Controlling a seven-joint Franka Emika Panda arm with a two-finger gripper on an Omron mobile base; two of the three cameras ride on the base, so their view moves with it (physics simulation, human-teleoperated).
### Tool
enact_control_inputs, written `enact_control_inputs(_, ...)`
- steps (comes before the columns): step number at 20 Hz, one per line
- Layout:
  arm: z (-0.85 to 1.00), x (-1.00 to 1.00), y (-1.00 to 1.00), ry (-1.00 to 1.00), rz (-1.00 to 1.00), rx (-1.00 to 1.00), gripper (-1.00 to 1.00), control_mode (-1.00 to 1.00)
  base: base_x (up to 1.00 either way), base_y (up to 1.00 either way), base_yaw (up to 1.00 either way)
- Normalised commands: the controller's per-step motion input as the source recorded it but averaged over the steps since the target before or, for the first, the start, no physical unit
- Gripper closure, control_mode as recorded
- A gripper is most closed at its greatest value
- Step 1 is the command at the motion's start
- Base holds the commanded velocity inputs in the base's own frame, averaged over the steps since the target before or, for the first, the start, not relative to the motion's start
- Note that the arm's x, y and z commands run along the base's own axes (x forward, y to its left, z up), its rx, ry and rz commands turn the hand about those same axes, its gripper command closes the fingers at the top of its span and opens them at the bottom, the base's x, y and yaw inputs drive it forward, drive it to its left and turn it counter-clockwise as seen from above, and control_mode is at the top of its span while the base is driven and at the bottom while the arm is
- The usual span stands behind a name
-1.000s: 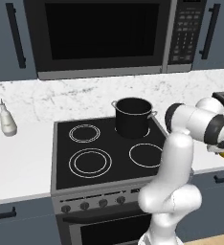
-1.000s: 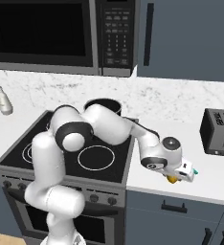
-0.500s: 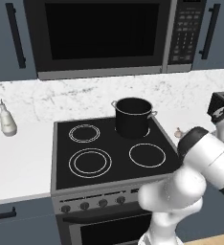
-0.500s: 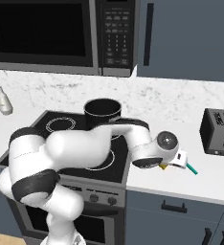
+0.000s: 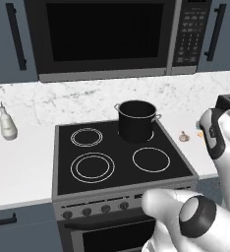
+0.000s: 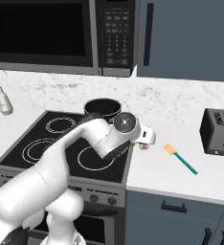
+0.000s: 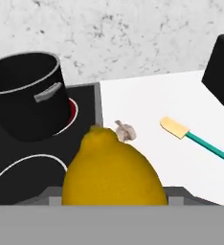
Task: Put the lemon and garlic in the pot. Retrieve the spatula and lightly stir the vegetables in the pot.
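Observation:
A yellow lemon (image 7: 111,165) fills the bottom of the hand view, and my gripper (image 7: 113,194) is shut on it. From the right base view the gripper (image 6: 149,136) hangs over the counter just right of the stove. The garlic (image 6: 143,146) lies on the white counter right below it, also seen small beyond the lemon (image 7: 125,131) and from the left (image 5: 185,137). The dark pot (image 6: 103,107) (image 5: 136,119) (image 7: 28,98) stands on the back right burner, left of the gripper. The spatula (image 6: 181,159) (image 7: 195,139), teal handle with a pale yellow end, lies on the counter to the right.
A black toaster (image 6: 219,131) (image 7: 221,72) stands at the counter's right end. The stove (image 5: 117,157) has three free burners. Two bottles (image 5: 8,123) stand on the left counter. A microwave (image 5: 107,34) hangs above the stove, over the marble backsplash.
The arm has swung left and back from above the spatula toward the stove's edge, carrying the lemon. The spatula now lies uncovered on the counter.

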Motion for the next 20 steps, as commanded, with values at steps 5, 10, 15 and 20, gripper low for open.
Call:
enact_control_inputs(5,0.54,0.00,1.00,-0.12,0.11,0.00,1.00,-1.00,0.00,0.00,0.00)
enact_control_inputs(10,0.28,0.20,0.81,-0.13,0.09,0.00,1.00,-1.00,0.00,0.00,0.00)
enact_control_inputs(15,0.28,0.56,0.44,-0.02,0.04,0.00,1.00,-1.00,0.00,0.00,0.00)
enact_control_inputs(20,0.32,0.61,0.23,0.01,0.00,0.00,1.00,-1.00,0.00,0.00,0.00)
